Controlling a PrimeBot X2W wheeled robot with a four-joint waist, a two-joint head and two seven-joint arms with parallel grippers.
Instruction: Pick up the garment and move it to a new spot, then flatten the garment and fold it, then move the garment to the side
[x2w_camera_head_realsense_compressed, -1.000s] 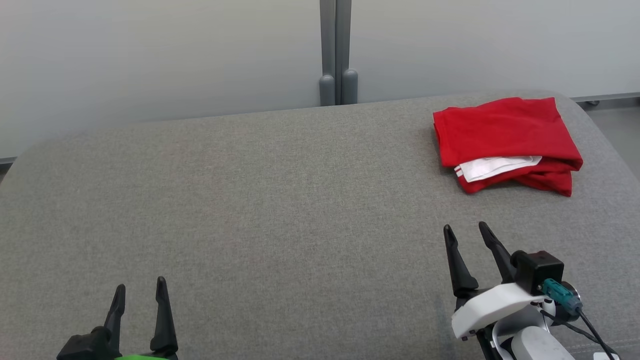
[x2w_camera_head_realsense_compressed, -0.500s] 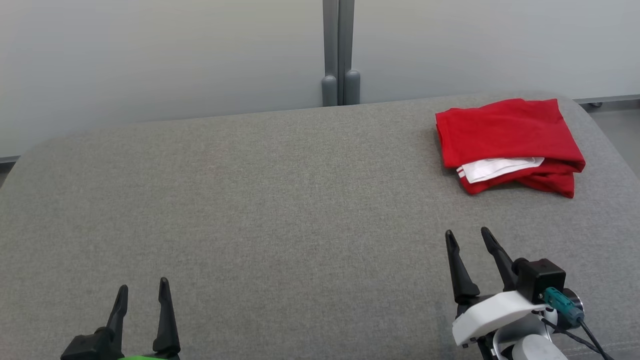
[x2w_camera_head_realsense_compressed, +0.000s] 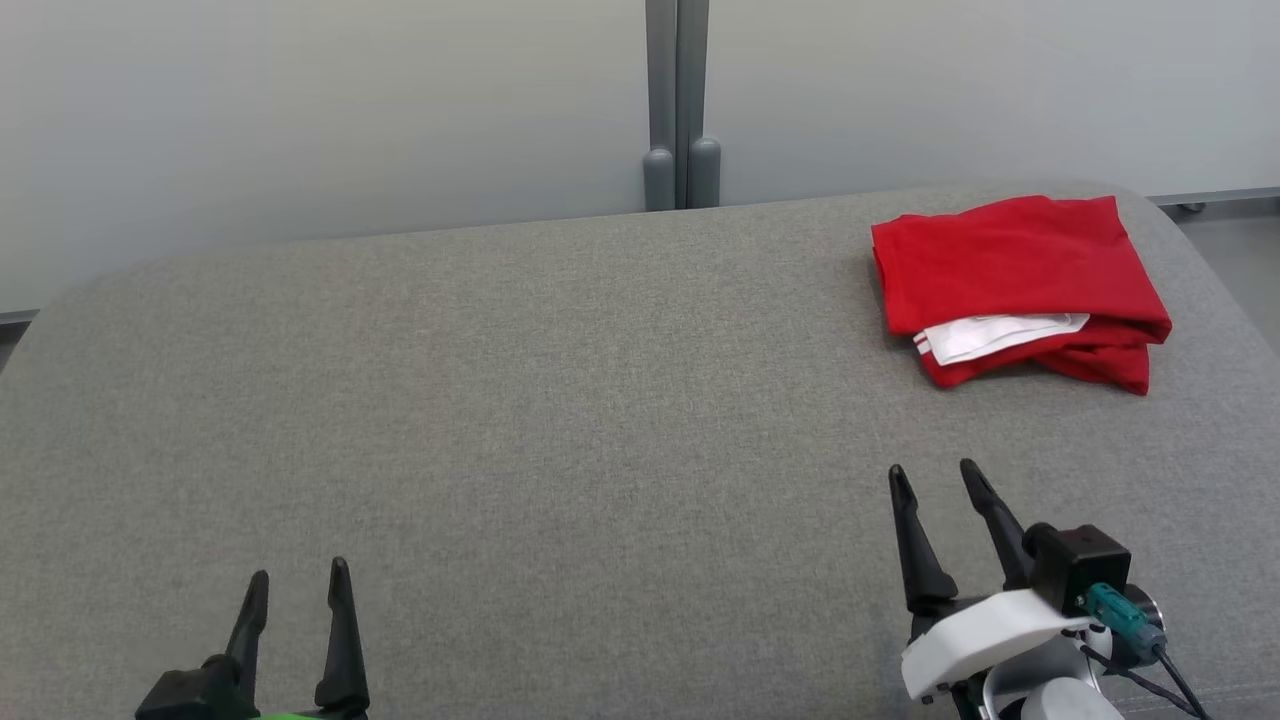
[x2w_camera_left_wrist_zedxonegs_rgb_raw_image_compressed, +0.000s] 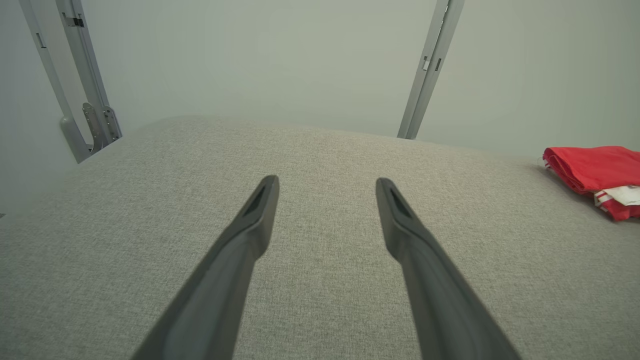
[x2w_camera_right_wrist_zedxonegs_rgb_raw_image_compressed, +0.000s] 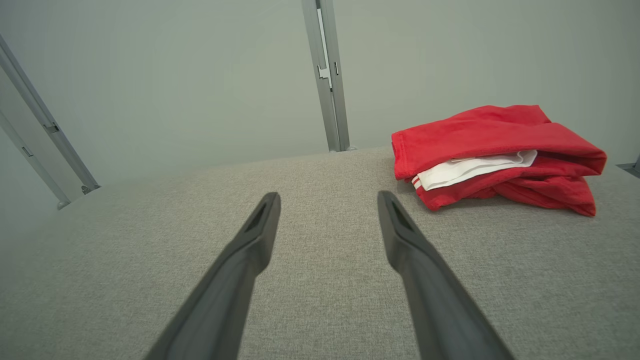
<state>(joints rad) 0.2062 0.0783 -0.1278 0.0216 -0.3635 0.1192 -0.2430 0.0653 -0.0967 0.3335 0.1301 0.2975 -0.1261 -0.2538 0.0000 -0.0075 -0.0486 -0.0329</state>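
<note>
Folded red cloth garment w/ white inner layer (x2w_camera_head_realsense_compressed: 1015, 265) lies at the far-right corner of a wide grey fabric-covered surface w/ rounded edges (x2w_camera_head_realsense_compressed: 560, 400), close to the far + right edges. Left of garment: long open stretch of fabric, lots of room. Right gripper (x2w_camera_head_realsense_compressed: 932, 468) is on the near side of garment, well apart from it, forearm low, fingers aimed roughly at it and spread wide, holding nothing. Left gripper (x2w_camera_head_realsense_compressed: 300, 570) is far left of garment by the near edge, fingers pointing fwd, also wide, holding nothing. Grey metal post (x2w_camera_head_realsense_compressed: 680, 100) stands behind the far edge, left of garment.
</note>
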